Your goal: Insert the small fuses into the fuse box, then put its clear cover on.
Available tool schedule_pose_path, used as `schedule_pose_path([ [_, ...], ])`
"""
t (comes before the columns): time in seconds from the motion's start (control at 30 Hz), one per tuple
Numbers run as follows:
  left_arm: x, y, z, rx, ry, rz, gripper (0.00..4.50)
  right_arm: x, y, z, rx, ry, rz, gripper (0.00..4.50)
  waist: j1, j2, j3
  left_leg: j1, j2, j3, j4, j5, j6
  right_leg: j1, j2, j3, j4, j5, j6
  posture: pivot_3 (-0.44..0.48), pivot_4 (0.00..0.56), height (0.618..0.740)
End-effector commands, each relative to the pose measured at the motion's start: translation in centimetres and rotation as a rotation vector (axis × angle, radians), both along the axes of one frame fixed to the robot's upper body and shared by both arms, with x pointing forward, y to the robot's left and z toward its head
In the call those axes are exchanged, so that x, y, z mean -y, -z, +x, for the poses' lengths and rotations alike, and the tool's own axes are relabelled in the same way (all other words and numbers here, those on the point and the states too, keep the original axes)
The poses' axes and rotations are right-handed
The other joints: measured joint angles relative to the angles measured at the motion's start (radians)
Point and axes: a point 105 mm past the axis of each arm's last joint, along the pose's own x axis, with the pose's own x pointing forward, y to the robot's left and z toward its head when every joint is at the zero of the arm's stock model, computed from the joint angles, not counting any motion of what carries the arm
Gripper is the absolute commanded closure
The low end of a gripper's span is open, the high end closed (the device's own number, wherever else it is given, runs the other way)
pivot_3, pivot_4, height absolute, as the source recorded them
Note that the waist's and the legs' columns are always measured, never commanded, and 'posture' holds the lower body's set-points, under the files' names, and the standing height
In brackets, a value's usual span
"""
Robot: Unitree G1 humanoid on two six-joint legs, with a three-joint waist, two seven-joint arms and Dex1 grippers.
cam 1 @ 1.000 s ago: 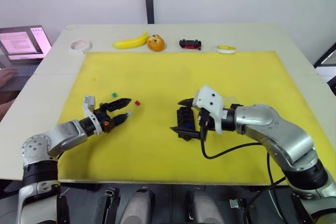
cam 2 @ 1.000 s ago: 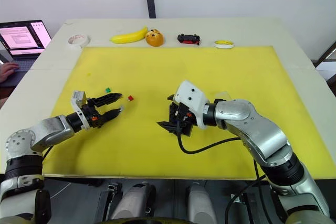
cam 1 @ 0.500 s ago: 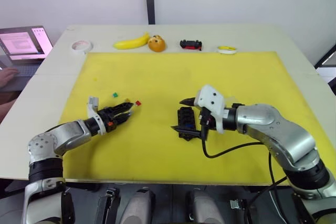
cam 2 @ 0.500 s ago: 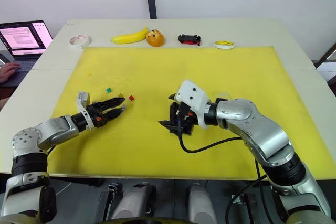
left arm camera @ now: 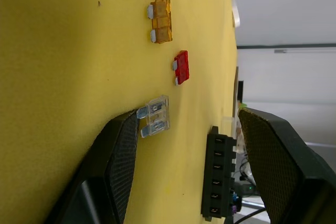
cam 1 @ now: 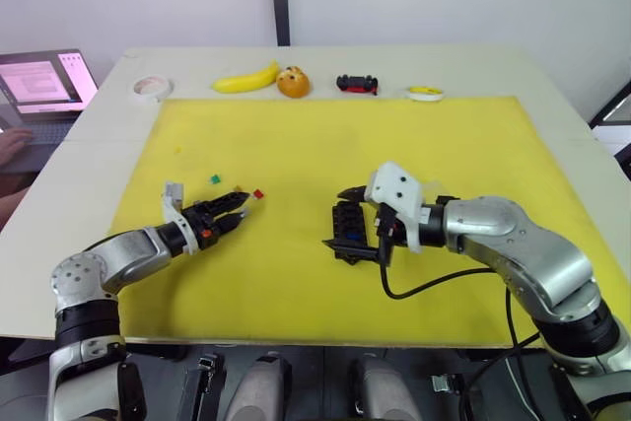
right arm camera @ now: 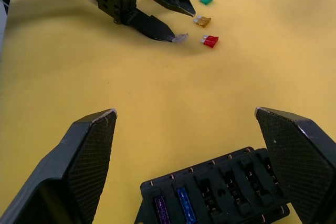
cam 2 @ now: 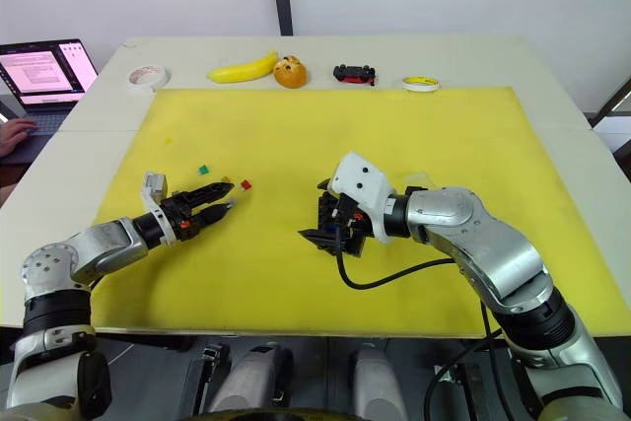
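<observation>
The black fuse box (cam 1: 346, 218) lies on the yellow mat (cam 1: 325, 140), with a purple fuse (right arm camera: 160, 208) and a blue fuse (right arm camera: 182, 201) seated in its slots. My right gripper (cam 1: 345, 217) is open, one finger on each side of the box. Loose on the mat lie teal (right arm camera: 206, 0), amber (right arm camera: 202, 21), red (right arm camera: 210, 41) and clear-grey (right arm camera: 180, 38) fuses. My left gripper (cam 1: 239, 206) is open, its lower fingertip touching the clear-grey fuse (left arm camera: 154, 116), the red fuse (left arm camera: 181, 67) just beyond. A faint clear cover (left arm camera: 229, 125) shows beside the box.
Along the table's far edge lie a white tape roll (cam 1: 151, 88), a banana (cam 1: 246, 77), an orange (cam 1: 293, 81), a toy car (cam 1: 357, 83) and a small yellow-white disc (cam 1: 426, 93). A laptop (cam 1: 39, 81) with a person's hand (cam 1: 12, 142) sits far left.
My left gripper has reached forward toward the red and clear-grey fuses and its fingers have narrowed somewhat. The right gripper stays around the fuse box.
</observation>
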Motion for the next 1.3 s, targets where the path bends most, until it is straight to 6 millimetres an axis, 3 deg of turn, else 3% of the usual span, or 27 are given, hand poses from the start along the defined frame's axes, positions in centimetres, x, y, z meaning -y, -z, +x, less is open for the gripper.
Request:
schedule_pose_path([
  [0.03,0.4,1.8,-0.5,-0.065,0.008,0.005,2.67,0.1,-1.3,-0.1,0.06,-0.009,0.008,0.0,-0.001,0.0,0.0,0.0,0.0,0.0,0.0,0.0,0.0,0.0,0.0,0.0,0.0,0.0,0.0,0.0,0.15,0.74],
  [0.07,0.3,2.0,-0.6,-0.069,0.009,0.009,3.19,0.1,-1.3,-0.1,0.06,-0.009,0.007,0.0,-0.002,0.0,0.0,0.0,0.0,0.0,0.0,0.0,0.0,0.0,0.0,0.0,0.0,0.0,0.0,0.0,0.15,0.74],
  [0.63,0.2,2.5,-0.5,-0.088,0.005,0.032,3.19,0.3,-1.4,-0.1,0.057,-0.005,0.003,0.0,-0.003,0.0,0.0,0.0,0.001,0.001,0.0,0.0,0.0,-0.001,0.0,0.0,0.0,0.0,0.0,0.0,0.15,0.74],
  [0.77,0.0,2.9,-0.6,-0.094,0.003,0.041,4.45,0.3,-1.4,-0.1,0.056,-0.004,0.004,0.0,-0.004,0.0,0.0,0.0,0.001,0.001,0.0,0.0,0.0,-0.001,0.0,0.0,0.0,0.0,0.0,0.0,0.15,0.74],
  [1.03,-0.5,2.8,-0.7,-0.087,-0.002,0.038,4.45,0.5,-1.5,-0.1,0.054,0.002,0.006,0.0,-0.009,0.003,-0.002,0.001,0.001,0.001,-0.001,0.0,0.001,0.0,0.001,0.0,0.0,0.0,0.0,0.0,0.15,0.74],
  [1.1,-0.5,1.9,-0.7,-0.052,0.014,0.04,4.45,0.6,-1.6,-0.1,0.044,0.008,0.02,0.0,-0.009,0.003,-0.002,0.001,0.001,0.001,-0.001,0.0,0.001,0.0,0.001,0.0,0.0,0.0,0.0,0.0,0.15,0.74],
  [1.3,1.1,-3.7,-1.0,0.148,0.127,-0.006,4.45,0.3,-2.4,-0.4,-0.052,0.036,0.154,0.0,-0.011,0.001,-0.001,0.0,0.002,0.001,-0.001,0.0,0.001,-0.002,0.001,0.001,0.0,0.0,0.0,0.0,0.15,0.74],
])
